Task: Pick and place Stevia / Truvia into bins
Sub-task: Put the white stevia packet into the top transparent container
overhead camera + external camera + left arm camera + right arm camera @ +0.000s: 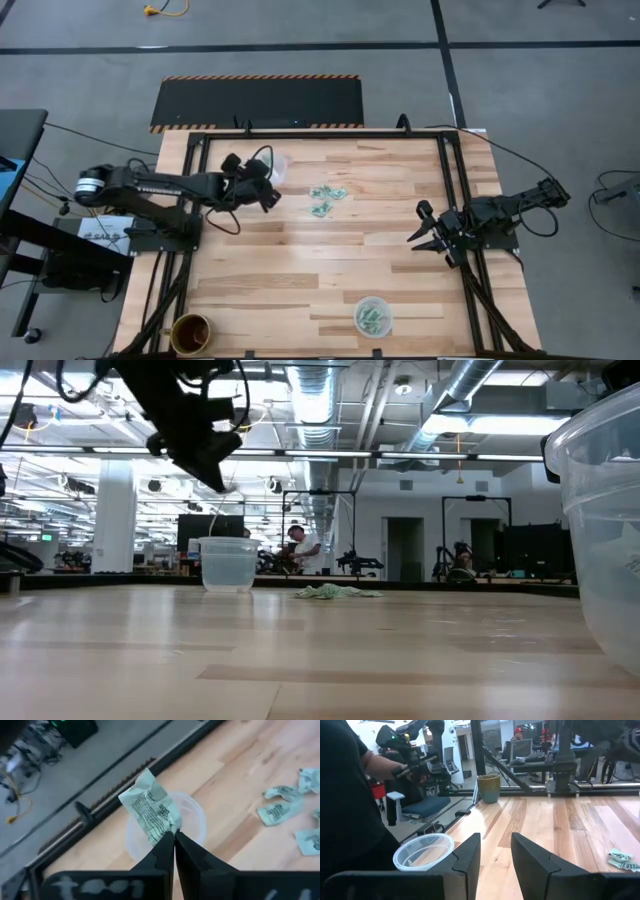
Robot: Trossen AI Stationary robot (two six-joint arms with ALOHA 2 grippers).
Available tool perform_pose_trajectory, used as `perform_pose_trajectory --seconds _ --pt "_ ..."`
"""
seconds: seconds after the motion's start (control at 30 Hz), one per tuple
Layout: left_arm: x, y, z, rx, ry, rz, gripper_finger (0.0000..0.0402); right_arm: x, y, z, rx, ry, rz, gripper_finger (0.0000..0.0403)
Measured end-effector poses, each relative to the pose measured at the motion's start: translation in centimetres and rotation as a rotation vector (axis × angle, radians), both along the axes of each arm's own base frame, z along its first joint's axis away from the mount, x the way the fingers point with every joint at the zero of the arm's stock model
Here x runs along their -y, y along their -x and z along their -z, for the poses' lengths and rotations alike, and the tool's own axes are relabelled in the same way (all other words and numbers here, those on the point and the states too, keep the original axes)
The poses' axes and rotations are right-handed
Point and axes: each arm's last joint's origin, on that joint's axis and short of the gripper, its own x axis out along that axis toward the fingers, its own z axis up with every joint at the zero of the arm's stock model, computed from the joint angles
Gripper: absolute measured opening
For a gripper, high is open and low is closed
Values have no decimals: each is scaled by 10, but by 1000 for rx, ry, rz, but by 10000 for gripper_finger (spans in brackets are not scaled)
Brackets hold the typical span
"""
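My left gripper (174, 834) is shut on one pale green and white packet (150, 809), over a clear cup (192, 817) near the table's far edge. In the high view that gripper (266, 193) sits just beside the cup (274, 165). In the low view it (212, 472) hangs above the cup (228, 564). Several loose packets (328, 198) lie flat in a small pile at the table's middle. A second clear cup (373, 317) with packets inside stands near the near edge. My right gripper (424, 235) waits open by the right edge (495, 851). My left gripper pinches the crumpled packet between its two fingertips (165, 845) at one corner (169, 827). The rest of the packet sticks out past the fingertips. It is lifted clear of the table, above the clear cup's opening.
A brown, dark-rimmed cup (190, 333) stands at the near left corner. Black frame rails (455, 190) run along the table's left, right and far sides. A person in black (350, 795) stands at the table's near side. Bare wood lies between the pile and the near cup.
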Motion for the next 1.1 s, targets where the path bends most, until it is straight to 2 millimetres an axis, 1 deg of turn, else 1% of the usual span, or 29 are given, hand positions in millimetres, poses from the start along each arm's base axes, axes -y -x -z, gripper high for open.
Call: perform_pose_trajectory --seconds 0.13,0.27,0.43,0.53,0.73,0.83,0.87,0.93,0.97,1.1 --pt "-8 -9 5 -12 -5 11 0 0 0 0 0 0 0 102" --pt "-15 -12 13 -42 2 -16 0 0 0 0 0 0 0 102" --pt "-18 -14 18 -72 8 -21 5 0 0 0 0 0 0 102" --pt "-18 -15 17 -69 -9 -11 24 0 0 0 0 0 0 102" --pt "-18 -14 17 -71 -9 -10 82 0 0 0 0 0 0 102" --pt "-17 -16 17 -57 13 7 105 0 0 0 0 0 0 102" --pt "-16 -18 16 -34 28 32 110 0 0 0 0 0 0 102" --pt "-11 -27 12 19 55 149 116 0 0 0 0 0 0 102" --pt "-7 -33 8 57 61 238 118 0 0 0 0 0 0 102" --pt "16 -60 -3 227 78 693 116 0 0 0 0 0 0 102"
